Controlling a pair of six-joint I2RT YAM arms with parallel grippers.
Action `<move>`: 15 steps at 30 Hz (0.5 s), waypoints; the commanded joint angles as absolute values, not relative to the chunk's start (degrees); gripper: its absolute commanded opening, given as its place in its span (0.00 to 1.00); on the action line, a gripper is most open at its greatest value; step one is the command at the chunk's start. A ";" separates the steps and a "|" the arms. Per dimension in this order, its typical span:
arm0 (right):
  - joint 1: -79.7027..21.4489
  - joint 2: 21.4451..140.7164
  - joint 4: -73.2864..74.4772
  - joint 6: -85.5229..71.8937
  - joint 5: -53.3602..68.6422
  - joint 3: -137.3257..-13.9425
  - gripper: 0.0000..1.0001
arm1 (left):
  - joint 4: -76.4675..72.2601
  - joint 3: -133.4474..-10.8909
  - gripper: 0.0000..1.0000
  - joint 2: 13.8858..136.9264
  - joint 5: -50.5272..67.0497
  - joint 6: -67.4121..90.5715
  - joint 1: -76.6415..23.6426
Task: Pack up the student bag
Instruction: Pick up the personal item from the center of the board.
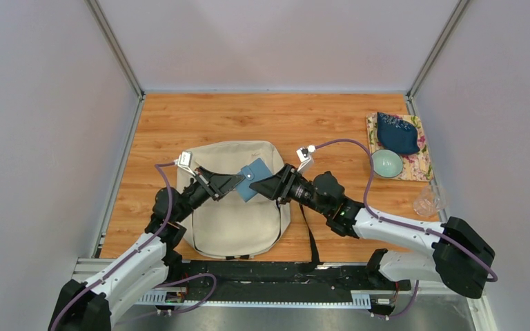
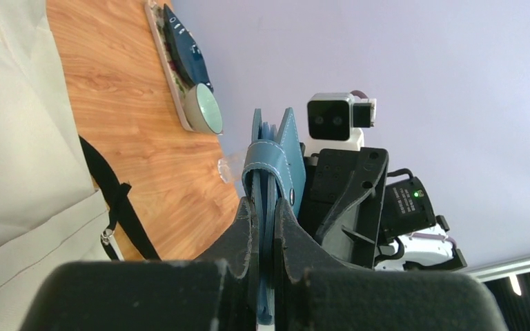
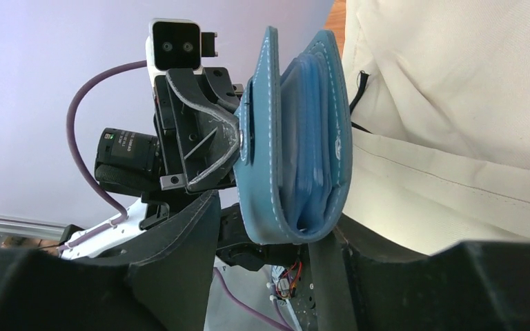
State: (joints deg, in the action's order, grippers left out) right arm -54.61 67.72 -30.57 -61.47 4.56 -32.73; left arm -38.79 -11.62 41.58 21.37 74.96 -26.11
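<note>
While the student bag [image 1: 231,224] lies flat on the wooden table [image 1: 179,117] between our arms, we hold a teal wallet [image 1: 254,176] just above its upper half. Our left gripper [image 2: 265,210] pinches one edge of the wallet tight. Our right gripper [image 3: 272,221] straddles the opposite edge, jaws spread, a gap showing on one side.
</note>
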 commanded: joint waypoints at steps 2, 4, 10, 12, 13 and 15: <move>-54.49 68.99 -35.86 -61.26 4.04 -35.24 0.52 | -44.11 -11.60 0.00 41.48 22.23 76.55 -26.28; -54.49 69.34 -35.77 -61.43 3.96 -35.16 0.54 | -45.17 -11.08 0.00 41.57 22.24 77.16 -26.28; -54.40 69.70 -38.32 -61.53 3.69 -34.63 0.52 | -46.84 -10.90 0.00 41.92 23.02 78.13 -26.28; -54.32 69.78 -38.76 -61.44 3.69 -34.80 0.51 | -46.93 -10.81 0.00 42.10 23.20 78.13 -26.28; -54.23 69.87 -38.76 -61.52 3.69 -34.89 0.48 | -46.93 -10.81 0.00 42.19 23.46 78.13 -26.28; -54.05 70.05 -39.20 -61.70 4.04 -34.98 0.34 | -46.93 -10.81 0.00 42.54 23.82 78.13 -26.28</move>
